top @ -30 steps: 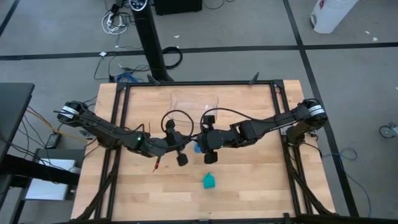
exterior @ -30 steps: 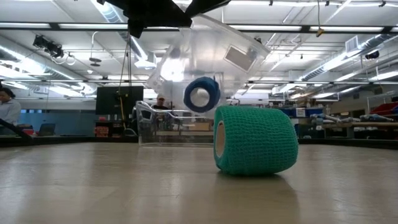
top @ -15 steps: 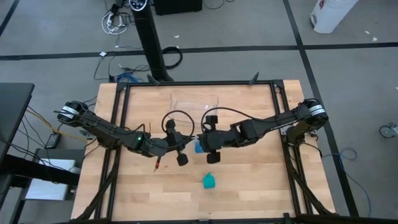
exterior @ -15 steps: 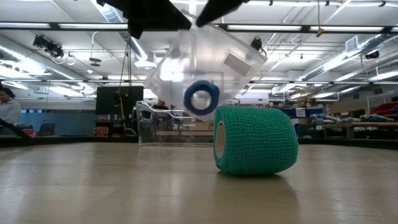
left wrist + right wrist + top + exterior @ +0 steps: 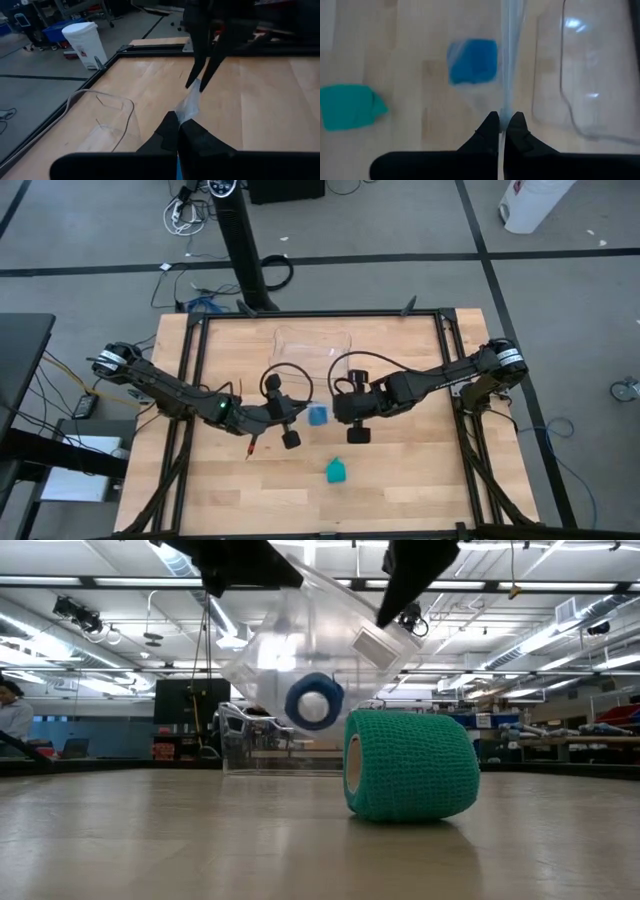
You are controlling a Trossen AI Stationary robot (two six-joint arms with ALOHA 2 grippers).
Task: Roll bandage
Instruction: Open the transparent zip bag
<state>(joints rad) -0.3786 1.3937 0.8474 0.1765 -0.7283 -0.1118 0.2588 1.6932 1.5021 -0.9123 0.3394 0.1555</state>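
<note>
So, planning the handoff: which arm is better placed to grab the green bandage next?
Right, marginally: left tool and right tool both pinch the clear container, but right is nearer the bandage.

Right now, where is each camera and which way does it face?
High: overhead, straight down on the table; both arms show.
Low: tabletop height, facing the bandage; arms enter above.
Left wrist: on left arm, past left hand toward right hand, both gripping clear container.
Right wrist: on right arm, down past right hand.
Shared: high and right wrist show bandage, blue roll.

No readable text, label or number.
</note>
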